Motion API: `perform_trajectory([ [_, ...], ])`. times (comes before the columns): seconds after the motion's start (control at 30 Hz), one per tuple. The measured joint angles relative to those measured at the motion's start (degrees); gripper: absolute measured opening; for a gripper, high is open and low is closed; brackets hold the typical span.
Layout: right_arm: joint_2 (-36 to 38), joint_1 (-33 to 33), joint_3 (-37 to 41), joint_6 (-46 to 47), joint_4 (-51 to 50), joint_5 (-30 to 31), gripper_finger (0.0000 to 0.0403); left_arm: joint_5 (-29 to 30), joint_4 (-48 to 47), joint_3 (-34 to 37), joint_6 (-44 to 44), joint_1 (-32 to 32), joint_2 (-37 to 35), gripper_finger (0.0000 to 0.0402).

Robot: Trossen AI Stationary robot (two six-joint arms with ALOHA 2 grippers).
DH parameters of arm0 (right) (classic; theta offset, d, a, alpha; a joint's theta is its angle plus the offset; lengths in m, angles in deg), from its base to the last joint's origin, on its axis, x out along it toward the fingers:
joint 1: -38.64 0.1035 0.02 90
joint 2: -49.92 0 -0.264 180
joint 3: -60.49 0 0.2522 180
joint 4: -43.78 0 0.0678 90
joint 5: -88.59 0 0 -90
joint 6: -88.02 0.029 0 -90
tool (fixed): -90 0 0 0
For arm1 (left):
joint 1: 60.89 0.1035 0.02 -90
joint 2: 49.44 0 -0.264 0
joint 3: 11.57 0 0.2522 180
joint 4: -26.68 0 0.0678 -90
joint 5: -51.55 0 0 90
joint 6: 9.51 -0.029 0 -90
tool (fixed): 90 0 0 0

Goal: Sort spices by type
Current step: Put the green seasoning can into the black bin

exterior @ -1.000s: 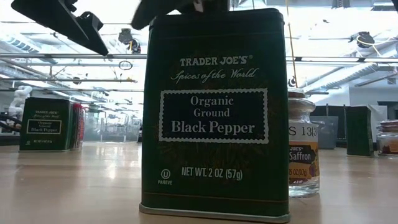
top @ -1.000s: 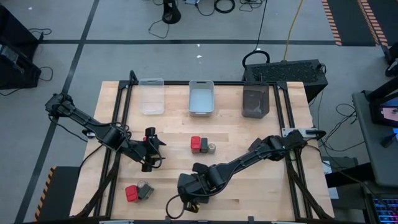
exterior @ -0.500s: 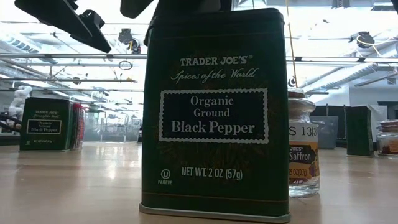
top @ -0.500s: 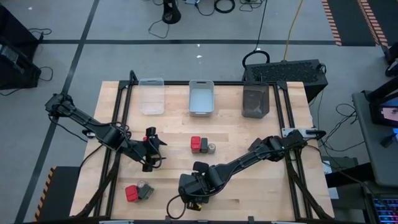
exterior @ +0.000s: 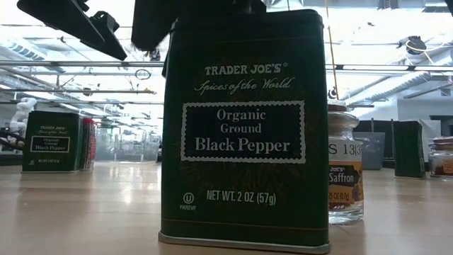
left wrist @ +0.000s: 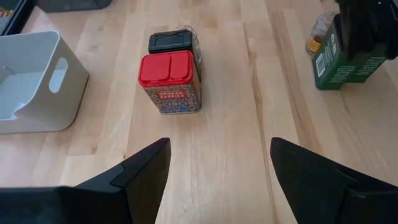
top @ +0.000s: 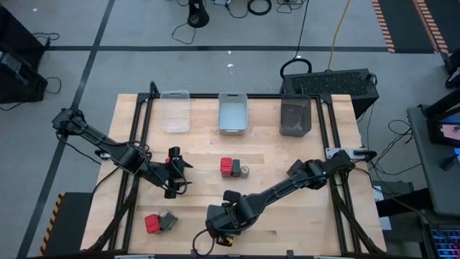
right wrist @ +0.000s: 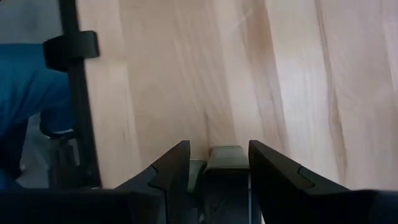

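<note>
Two arms are over your light wooden table (top: pixel 287 155). Left gripper (top: pixel 175 175) hovers w/ its fingers (left wrist: pixel 146 171) spread wide, nothing between them; ahead of it in the left wrist view stands a red-lidded boxy spice tin (left wrist: pixel 170 82), touching a dark grey boxy tin (left wrist: pixel 171 41) just behind it. Near the front-left edge you've got another red boxy tin (top: pixel 152 224) w/ a small round brown-topped jar (top: pixel 167 219) touching it. At table centre sit a red tin (top: pixel 226 166), a dark tin (top: pixel 236 168) and a round jar (top: pixel 245 171), side by side. Right gripper (top: pixel 224 232) is down near the front edge, its part-open fingers (right wrist: pixel 171 168) lowering on either side of the lid of a dark green black-pepper tin (exterior: pixel 245 127), which stands upright on the wood; a small glass saffron jar (exterior: pixel 345 174) stands just beside it. Along the far edge: clear plastic bin (top: pixel 175 111), white bin (top: pixel 232 113), dark smoky bin (top: pixel 295 116).
</note>
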Motion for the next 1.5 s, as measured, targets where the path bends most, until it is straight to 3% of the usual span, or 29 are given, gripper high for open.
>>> perform_trajectory([
  [0.73,1.97,-0.02,0.02,-0.41,2.44,-1.41,0.0148,0.00,-0.02,0.00,-0.98,0.00,0.00,0.0281],
  [1.07,3.44,3.28,-1.07,-4.84,0.81,-7.91,0.0148,0.00,-0.05,0.00,-1.15,0.02,0.00,0.0281],
  [1.5,3.39,6.68,-1.03,-5.34,-5.81,-2.39,0.0148,0.00,-0.02,0.00,-1.11,0.04,0.00,0.0281],
])
